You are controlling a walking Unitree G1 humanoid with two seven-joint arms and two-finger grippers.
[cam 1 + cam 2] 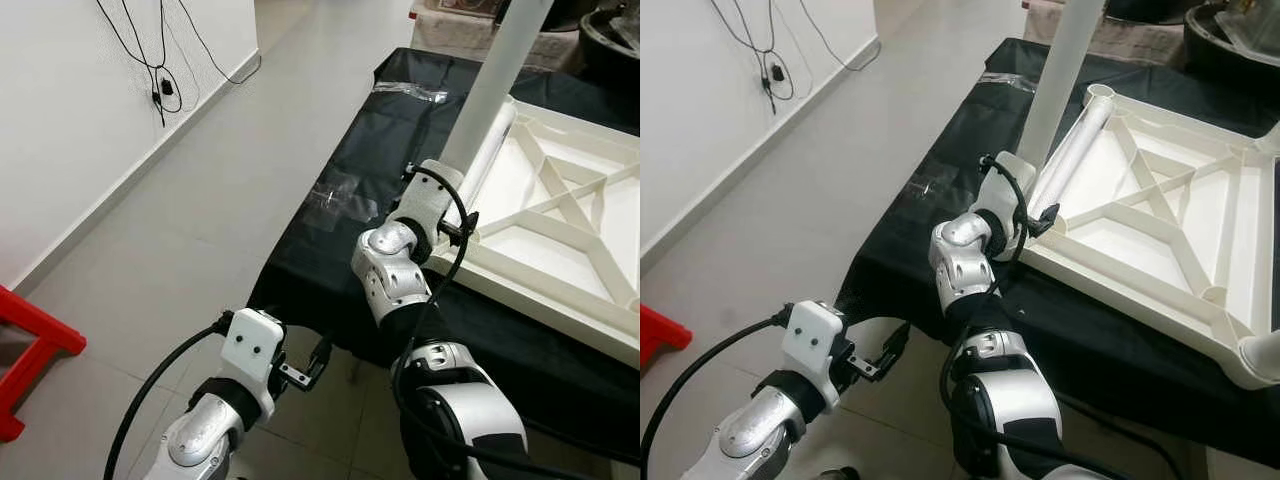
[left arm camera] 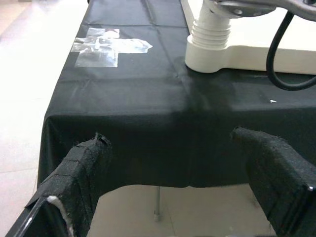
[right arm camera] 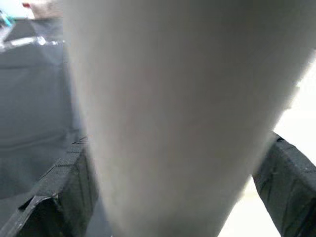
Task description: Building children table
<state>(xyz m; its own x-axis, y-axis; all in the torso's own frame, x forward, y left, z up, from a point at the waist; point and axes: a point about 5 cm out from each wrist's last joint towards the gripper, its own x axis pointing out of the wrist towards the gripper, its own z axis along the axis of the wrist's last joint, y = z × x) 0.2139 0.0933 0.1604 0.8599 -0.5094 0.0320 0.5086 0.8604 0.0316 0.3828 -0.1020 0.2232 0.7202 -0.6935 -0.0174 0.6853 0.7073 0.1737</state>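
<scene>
While open around the white table leg point(image 3: 163, 113), the right gripper point(image 3: 168, 187) sits at the near corner of the upturned white tabletop point(image 1: 1160, 215), a little right of the frame centre in the head views. Fingers point(image 3: 291, 182) spread wide around the leg, one on each flank, seen close in the right wrist view. Leg upright and slightly tilted, running out of the top edge of the frame. Foot of the leg standing in a ribbed white socket point(image 2: 210, 37) at the tabletop corner, seen from the left wrist. Cannot tell how deep in the socket. Tabletop lying underside up, ribs showing, on a black cloth-covered bench point(image 1: 340, 250) in the right half of the frame.

Lower left of the frame: left gripper point(image 2: 190, 197) spread wide, holding nothing, below and in front of the bench edge, apart from the cloth. Black padded fingers point(image 2: 81, 173) well separated in its wrist view. Clear tape patch point(image 2: 111, 44) stuck on the cloth. Red frame point(image 1: 30, 345) on the floor at the left edge; black cables point(image 1: 160, 85) on the white wall, upper left.
</scene>
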